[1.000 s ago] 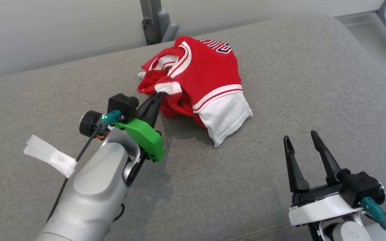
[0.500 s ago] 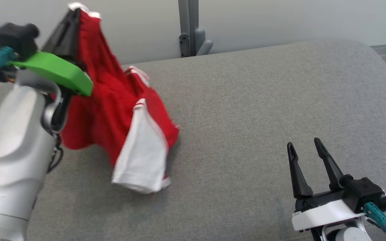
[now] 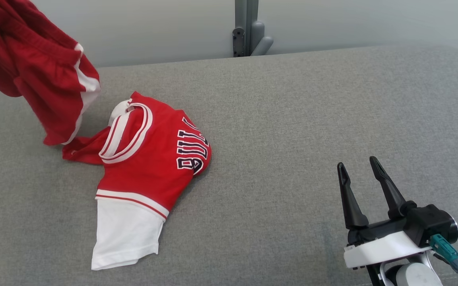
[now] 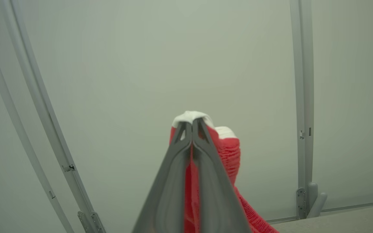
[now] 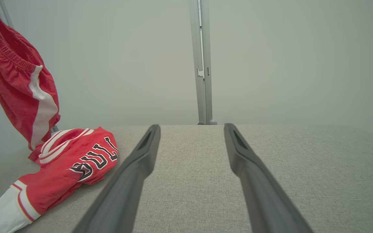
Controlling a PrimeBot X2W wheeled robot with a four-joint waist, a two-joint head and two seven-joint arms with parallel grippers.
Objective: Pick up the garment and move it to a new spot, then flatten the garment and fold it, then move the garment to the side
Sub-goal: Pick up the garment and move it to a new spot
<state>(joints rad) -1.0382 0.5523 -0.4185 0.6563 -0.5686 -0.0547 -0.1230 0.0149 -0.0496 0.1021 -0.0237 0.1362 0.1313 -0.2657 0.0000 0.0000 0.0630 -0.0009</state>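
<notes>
Right pincer (image 3: 356, 161): at the near right, low over the tabletop (image 3: 312, 119). It is released, its two dark fingers spread and pointing far with bare grey fabric between them.
Open room: a wide stretch of padded grey surface runs from the right pincer left to the garment (image 3: 149, 167) and away to the far edge.
Garment, near part: a white sleeve (image 3: 125, 234) lies flat at the near left, its cuff close to the near edge.
Garment, middle: the red body with dark lettering and a white-striped collar rests crumpled on the left half, well apart from the right pincer.
Garment, far part: a red panel with a white stripe (image 3: 50, 79) rises off the surface at the far left, above the rounded left edge.
Left pincer (image 4: 193, 121): raised at the far left, clenched on a white-trimmed red fold of the garment.
Far edge: it runs straight, curving down at the right corner.
Beyond: a pale wall (image 3: 153, 28) with a grey upright post (image 3: 247, 24).
</notes>
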